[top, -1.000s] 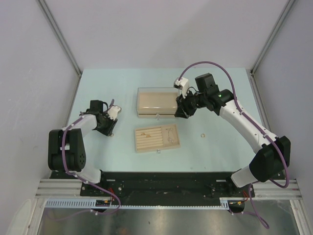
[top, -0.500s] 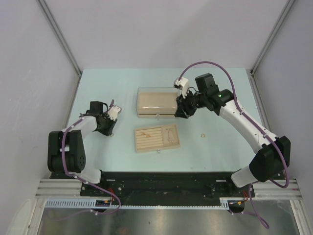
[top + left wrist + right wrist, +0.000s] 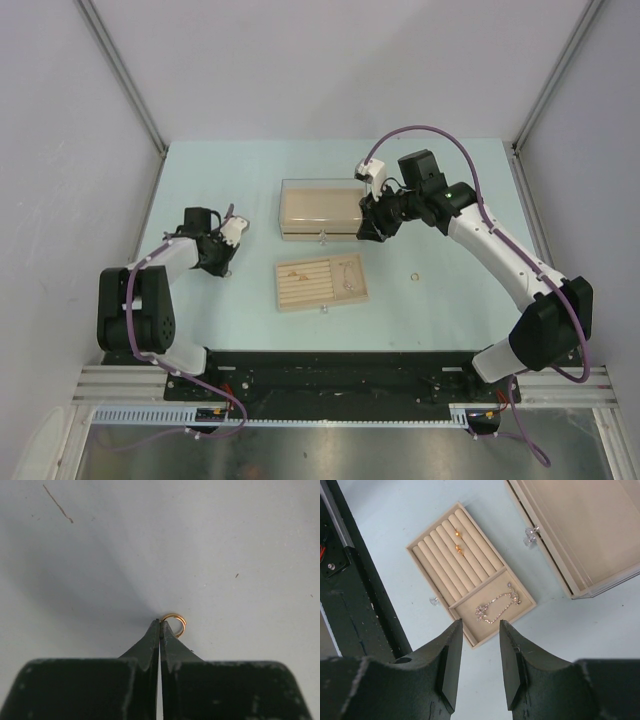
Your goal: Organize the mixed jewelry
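My left gripper (image 3: 160,622) is shut, low over the bare table at the left (image 3: 224,265). Its tips pinch the edge of a small gold ring (image 3: 179,620), most of which sticks out to the right of the tips. My right gripper (image 3: 481,622) (image 3: 368,232) is open and empty, held above the table between the beige box and the slotted tray. The slotted tray (image 3: 420,542) holds two small gold pieces (image 3: 458,540) in its slots and a thin silvery chain (image 3: 497,605) in its flat compartment. Another gold ring (image 3: 413,275) lies loose on the table right of the tray.
A beige box (image 3: 320,208) with a clear lid and a small knob (image 3: 531,532) stands behind the tray (image 3: 320,282). The tray's own knob (image 3: 434,600) sticks out at its near side. The black base rail (image 3: 350,580) runs along the table's near edge.
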Robot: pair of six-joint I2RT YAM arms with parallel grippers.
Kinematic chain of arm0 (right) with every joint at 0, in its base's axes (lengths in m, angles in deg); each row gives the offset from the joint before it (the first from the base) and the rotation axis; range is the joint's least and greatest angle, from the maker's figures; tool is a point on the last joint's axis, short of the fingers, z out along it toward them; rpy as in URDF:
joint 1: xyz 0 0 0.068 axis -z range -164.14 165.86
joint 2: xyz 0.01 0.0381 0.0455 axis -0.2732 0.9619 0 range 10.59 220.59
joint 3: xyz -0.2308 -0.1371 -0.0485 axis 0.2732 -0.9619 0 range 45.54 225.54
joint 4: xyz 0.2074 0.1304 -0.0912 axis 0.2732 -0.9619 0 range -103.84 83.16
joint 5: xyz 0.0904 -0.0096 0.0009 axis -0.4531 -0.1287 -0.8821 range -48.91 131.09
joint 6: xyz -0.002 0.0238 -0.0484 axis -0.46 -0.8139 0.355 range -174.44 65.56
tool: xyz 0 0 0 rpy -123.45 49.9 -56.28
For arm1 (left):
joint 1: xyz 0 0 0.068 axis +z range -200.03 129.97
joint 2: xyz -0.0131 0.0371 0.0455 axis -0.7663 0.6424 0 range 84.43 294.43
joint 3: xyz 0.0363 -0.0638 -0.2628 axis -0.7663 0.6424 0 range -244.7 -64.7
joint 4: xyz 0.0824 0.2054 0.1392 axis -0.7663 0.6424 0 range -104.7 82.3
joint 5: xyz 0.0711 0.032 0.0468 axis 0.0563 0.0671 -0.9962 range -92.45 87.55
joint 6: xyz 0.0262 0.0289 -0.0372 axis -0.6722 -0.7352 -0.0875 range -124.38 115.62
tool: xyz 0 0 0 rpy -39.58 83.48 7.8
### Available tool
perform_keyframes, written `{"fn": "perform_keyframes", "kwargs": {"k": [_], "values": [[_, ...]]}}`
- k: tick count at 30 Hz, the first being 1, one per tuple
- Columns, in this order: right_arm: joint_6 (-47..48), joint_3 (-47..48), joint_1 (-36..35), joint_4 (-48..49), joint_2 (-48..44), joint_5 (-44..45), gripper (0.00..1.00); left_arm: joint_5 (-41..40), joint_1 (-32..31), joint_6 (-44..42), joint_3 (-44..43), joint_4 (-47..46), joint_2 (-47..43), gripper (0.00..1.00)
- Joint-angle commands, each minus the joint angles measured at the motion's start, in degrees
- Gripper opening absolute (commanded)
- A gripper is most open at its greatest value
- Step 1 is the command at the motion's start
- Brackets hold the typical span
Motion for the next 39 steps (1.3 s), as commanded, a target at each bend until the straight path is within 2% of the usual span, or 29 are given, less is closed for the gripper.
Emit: {"fn": "perform_keyframes", "kwargs": {"k": [1,12,17,19,24,30,39], "values": [[-0.07,-0.14,0.06,0.66,-0.09,-0.08,0.40,0.98,-0.28,-1.32,-0.49,2.88,1.62,0.00],[-0.95,-0.05,0.06,2.24,0.00,-1.04,0.42,8.28,-1.60,-0.01,-4.71,5.87,-6.02,0.00],[-1.74,2.31,0.06,1.81,1.49,-3.15,0.44,9.95,-5.63,1.75,-7.43,6.48,-10.24,0.00],[-2.61,4.69,0.06,1.11,3.07,-4.56,0.45,11.27,-6.87,3.42,-8.48,6.57,-11.30,0.00],[-5.95,10.48,-0.03,0.40,6.94,-9.82,0.56,15.39,-10.74,9.39,-12.00,4.56,-14.90,0.00],[-13.60,16.19,-0.03,3.65,11.95,-15.36,0.56,18.22,-15.39,17.48,-14.64,0.25,-17.01,0.00],[-20.90,21.74,-2.31,8.40,20.38,-18.71,0.52,14.97,-22.78,28.38,-15.26,-8.80,-18.60,0.00]]}}
